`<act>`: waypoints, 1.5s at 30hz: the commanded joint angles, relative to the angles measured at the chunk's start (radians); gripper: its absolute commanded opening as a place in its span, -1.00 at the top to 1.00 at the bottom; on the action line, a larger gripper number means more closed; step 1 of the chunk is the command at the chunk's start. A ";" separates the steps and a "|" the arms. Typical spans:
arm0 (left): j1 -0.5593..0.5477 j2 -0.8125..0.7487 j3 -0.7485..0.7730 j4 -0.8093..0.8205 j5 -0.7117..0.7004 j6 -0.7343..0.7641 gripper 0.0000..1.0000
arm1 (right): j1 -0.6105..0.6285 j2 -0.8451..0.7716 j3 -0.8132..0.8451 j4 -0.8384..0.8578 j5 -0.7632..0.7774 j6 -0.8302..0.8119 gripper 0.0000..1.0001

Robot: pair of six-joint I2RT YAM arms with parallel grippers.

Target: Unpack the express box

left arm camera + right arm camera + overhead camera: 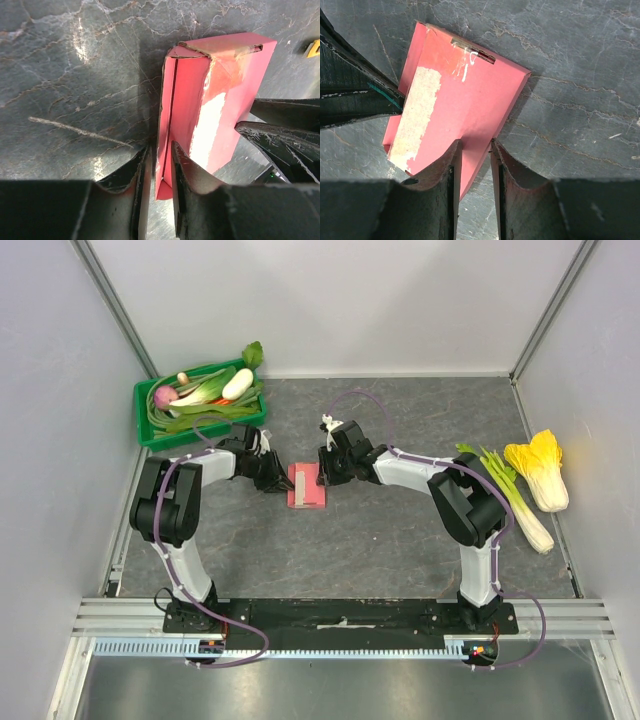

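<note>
express box [307,486]: pink-red and flat, lying at middle of the bench [400,540], directly between both grippers; white torn patch on the upper face, strip of tape at the far end.
left gripper [161,150]: at the left long edge of the box, fingers narrow, pinching this edge between them.
right gripper [475,145]: at the opposite edge, fingers narrow as well, pinching the edge of the box.
green crate [143,420]: far left corner, filled with vegetables [210,388], behind the left arm.
right side: green stalks [510,495] and yellow cabbage [540,468], side by side, well apart from the box.
</note>
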 commanded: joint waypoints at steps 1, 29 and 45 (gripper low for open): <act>-0.005 0.044 0.003 0.011 0.024 -0.020 0.45 | 0.001 0.023 0.025 -0.010 0.004 0.006 0.30; -0.003 -0.191 0.110 -0.163 -0.009 -0.034 0.97 | 0.038 -0.129 0.214 -0.183 0.104 -0.035 -0.68; -0.003 -0.211 0.152 -0.199 -0.025 -0.011 0.97 | 0.078 -0.020 0.217 -0.189 0.061 -0.066 -0.61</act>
